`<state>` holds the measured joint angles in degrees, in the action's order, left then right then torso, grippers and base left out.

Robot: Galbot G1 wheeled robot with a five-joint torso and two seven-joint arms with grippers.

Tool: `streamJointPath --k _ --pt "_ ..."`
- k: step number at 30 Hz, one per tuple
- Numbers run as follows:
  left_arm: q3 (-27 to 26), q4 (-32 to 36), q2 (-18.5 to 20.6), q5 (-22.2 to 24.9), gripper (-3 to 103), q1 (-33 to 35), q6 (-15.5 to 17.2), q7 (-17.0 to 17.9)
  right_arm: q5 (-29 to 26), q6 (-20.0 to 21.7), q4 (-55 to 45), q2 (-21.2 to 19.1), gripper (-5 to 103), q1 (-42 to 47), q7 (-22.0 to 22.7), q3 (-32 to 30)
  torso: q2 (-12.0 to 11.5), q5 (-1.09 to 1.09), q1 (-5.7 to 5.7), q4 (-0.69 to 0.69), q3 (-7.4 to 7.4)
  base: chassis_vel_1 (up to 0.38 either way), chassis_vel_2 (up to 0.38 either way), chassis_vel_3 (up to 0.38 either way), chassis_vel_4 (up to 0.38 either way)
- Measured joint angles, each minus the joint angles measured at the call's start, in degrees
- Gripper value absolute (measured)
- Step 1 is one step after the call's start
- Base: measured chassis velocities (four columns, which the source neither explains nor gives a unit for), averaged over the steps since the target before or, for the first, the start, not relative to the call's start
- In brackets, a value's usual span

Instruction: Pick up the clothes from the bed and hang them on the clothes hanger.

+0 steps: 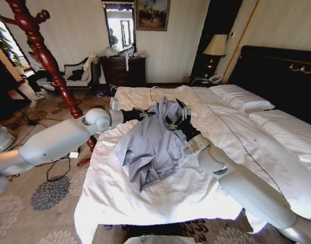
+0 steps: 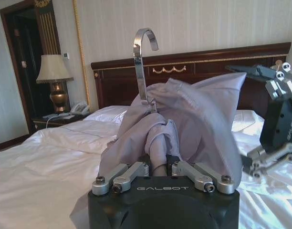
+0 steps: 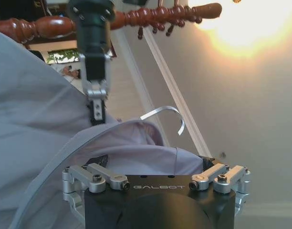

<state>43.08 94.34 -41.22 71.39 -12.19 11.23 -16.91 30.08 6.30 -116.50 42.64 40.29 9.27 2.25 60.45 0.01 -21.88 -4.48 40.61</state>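
Blue-grey shirt held above bed: left gripper pinches it, right gripper wide.

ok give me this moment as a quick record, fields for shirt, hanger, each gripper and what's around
shirt: light blue-grey shirt, bunched and lifted above the bed, lower part draping onto the duvet
hanger: silver hook sticks up out of the shirt's collar; hanger body hidden by cloth
left gripper: left gripper shut on a fold of shirt just below the hook
right gripper: right gripper at the shirt's upper edge, cloth between its fingers
surroundings: wooden coat stand to the left of the bed, lamp by the headboard
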Motion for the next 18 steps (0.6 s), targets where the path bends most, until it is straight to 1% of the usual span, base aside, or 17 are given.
streamJointPath --k 2,4,5,6,7,9,10,13,14,16,18 --pt "-0.3 0.4 -0.4 0.1 15 0.4 0.1 1.3 1.1 -0.9 -0.3 0.8 100 -0.8 0.0 0.0 0.0 0.0 0.0 0.0 0.0 0.0 0.0 0.0 0.0" --pt "-0.5 0.6 -0.8 0.2 15 0.8 0.3 2.5 1.1 -1.2 -0.8 1.5 100 -1.9 0.4 0.3 0.0 -0.02 0.0 0.04 0.0 0.0 0.0 0.0 0.0" --pt "-0.5 0.6 -0.8 0.2 15 0.8 0.3 2.5 1.1 -1.2 -0.8 1.5 100 -1.9 0.4 0.3 0.0 -0.02 0.0 0.04 0.0 0.0 0.0 0.0 0.0" --pt "-0.7 0.6 -1.1 0.2 15 1.0 0.4 3.2 0.8 -1.2 -1.1 1.8 100 -2.3 0.7 0.5 0.0 -0.02 0.0 0.05 0.0 0.0 0.0 0.0 0.0" --pt "-0.9 0.4 -1.4 0.1 15 1.2 0.4 3.9 0.5 -1.2 -1.2 1.9 100 -2.5 0.9 0.6 0.0 -0.02 0.0 0.05 0.0 0.0 0.0 0.0 0.0" --pt "-1.4 -0.6 -1.8 -0.3 15 1.6 0.6 5.4 -0.5 -1.0 -1.8 1.7 100 -2.6 1.4 0.5 0.0 0.01 0.0 0.0 0.0 0.0 0.0 0.0 0.0" --pt "-1.4 -0.6 -1.8 -0.3 15 1.6 0.6 5.4 -0.5 -1.0 -1.8 1.7 100 -2.6 1.4 0.5 0.0 0.01 0.0 0.0 0.0 0.0 0.0 0.0 0.0" --pt "-1.8 -2.5 -2.5 -1.1 15 2.5 0.8 7.2 -3.9 0.0 -3.1 0.8 100 -3.1 1.8 0.2 0.0 -0.01 0.0 0.02 0.0 0.0 0.0 0.0 0.0" --pt "-1.8 -2.5 -2.5 -1.1 15 2.5 0.8 7.2 -3.9 0.0 -3.1 0.8 100 -3.1 1.8 0.2 0.0 -0.01 0.0 0.02 0.0 0.0 0.0 0.0 0.0" --pt "-2.3 -3.4 -2.8 -1.4 15 3.6 0.8 7.9 -5.8 0.3 -3.8 -0.3 100 -3.7 1.9 0.0 0.0 -0.02 0.0 0.04 0.0 0.0 0.0 0.0 0.0" --pt "-3.2 -3.6 -3.0 -1.2 15 4.3 0.8 8.1 -7.6 0.7 -4.2 -1.5 100 -3.7 2.0 -0.2 0.0 -0.02 -0.01 0.01 0.0 0.0 0.0 0.0 0.0"
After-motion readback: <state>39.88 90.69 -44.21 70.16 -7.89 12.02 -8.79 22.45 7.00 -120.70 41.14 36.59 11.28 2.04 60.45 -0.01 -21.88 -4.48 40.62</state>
